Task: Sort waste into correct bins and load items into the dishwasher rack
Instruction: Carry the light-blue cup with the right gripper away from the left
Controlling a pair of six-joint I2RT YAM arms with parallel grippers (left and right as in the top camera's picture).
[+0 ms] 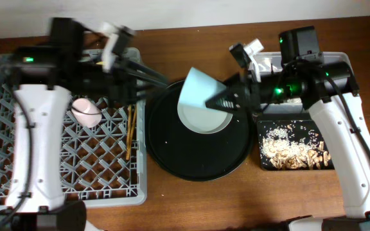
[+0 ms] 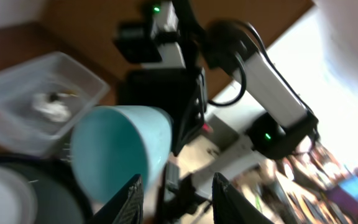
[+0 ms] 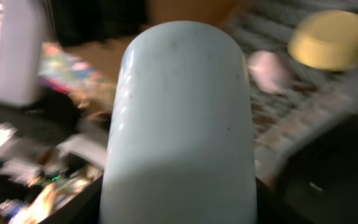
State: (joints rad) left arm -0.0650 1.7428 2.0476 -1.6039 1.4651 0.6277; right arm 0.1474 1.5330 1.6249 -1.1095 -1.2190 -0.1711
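My right gripper [image 1: 223, 100] is shut on the light blue cup [image 1: 199, 88] and holds it on its side above the pale grey plate [image 1: 201, 123]. The cup fills the right wrist view [image 3: 179, 118]. My left gripper [image 1: 154, 79] is open and empty, just left of the cup; in the left wrist view the cup is up and left of the gap between its fingers [image 2: 179, 199]. The pink cup [image 1: 86, 111] and the chopsticks [image 1: 129, 131] lie in the grey rack [image 1: 18, 173]. The yellow bowl [image 3: 331, 40] sits in the rack beyond the pink cup [image 3: 269, 68].
The plate rests on the large round black tray [image 1: 172, 151]. The shallow black tray [image 1: 265, 128] at right holds beige food scraps [image 1: 294, 149]. The clear tub [image 2: 17, 118] behind it holds the white napkin [image 2: 50, 107].
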